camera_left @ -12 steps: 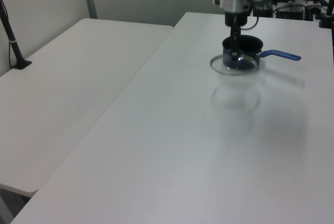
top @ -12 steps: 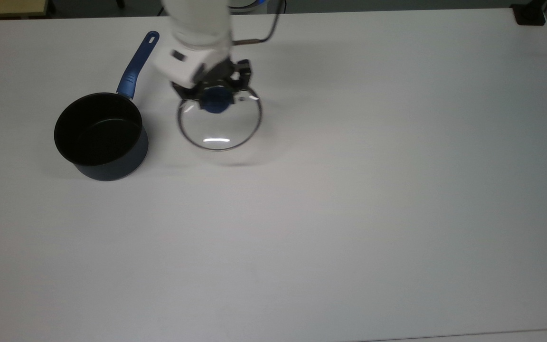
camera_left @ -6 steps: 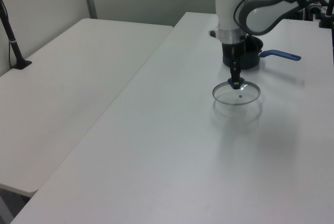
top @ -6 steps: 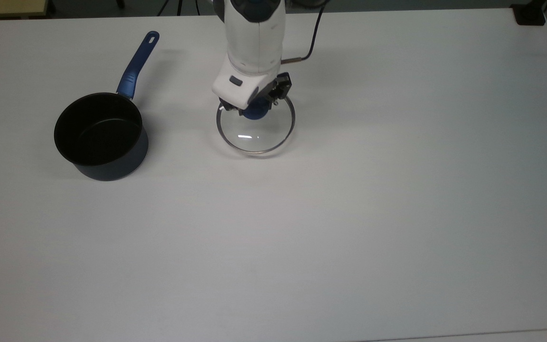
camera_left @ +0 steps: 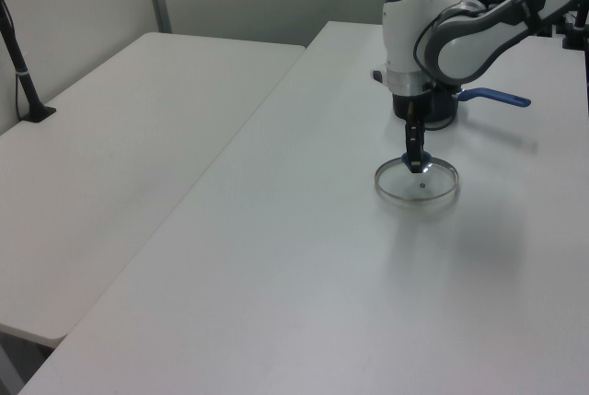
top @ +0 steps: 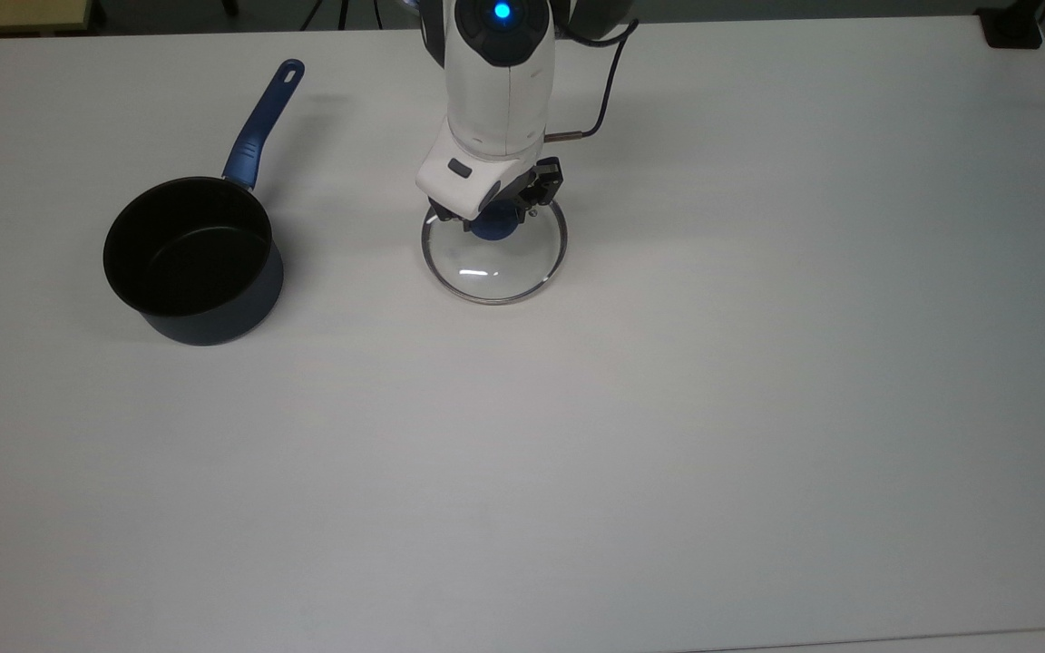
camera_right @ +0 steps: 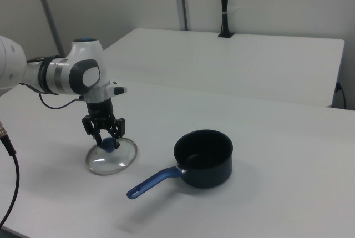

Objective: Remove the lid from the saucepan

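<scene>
1. Lid point(top: 493, 263) lies flat, or very nearly flat, on the white worktop point(top: 668, 408), well apart from the saucepan point(top: 192, 263); in the top view it sits to the top view's right of the pan.
2. Its glass disc and thin steel rim are plain in the right view point(camera_right: 111, 159), where the rim appears to meet the worktop all round, though a slight gap on the far side cannot be ruled out.
3. The tool point(top: 495, 216) stands upright over the lid's blue knob point(top: 493, 224), its fingers point(camera_right: 117, 128) set on either side of the knob; it appears to be pinching the knob, with no clear gap showing between finger and knob.
4. The saucepan stands uncovered, its black inside open to the camera point(camera_right: 203, 149), and its long blue handle point(top: 261, 122) points toward the top view's upper edge.
5. In the left view the pan point(camera_left: 440, 111) is partly hidden behind the arm, with the lid point(camera_left: 417, 183) nearer the camera.
6. Judged against the task, the main work looks done: the lid is off the pan and set down beside it.
7. What seems left is small: letting go of the knob and lifting the tool clear without dragging the lid.
</scene>
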Motion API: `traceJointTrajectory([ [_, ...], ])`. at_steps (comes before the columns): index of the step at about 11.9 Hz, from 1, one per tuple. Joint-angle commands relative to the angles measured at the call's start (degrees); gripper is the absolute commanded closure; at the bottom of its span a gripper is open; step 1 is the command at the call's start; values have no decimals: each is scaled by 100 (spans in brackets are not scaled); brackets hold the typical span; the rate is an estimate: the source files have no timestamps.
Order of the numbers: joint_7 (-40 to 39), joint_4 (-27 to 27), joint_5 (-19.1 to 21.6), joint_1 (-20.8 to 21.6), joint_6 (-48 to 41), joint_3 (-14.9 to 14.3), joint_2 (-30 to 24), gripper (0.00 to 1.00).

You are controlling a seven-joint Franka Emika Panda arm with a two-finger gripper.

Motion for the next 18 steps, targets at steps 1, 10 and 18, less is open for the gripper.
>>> traceJointTrajectory([
  [1,661,-102,-478,83,86,-42,-25,0],
  [10,724,1698,-51,12,-2083,-744,-859,0],
  [18,698,2236,-57,355,-2656,-1255,-1115,0],
])
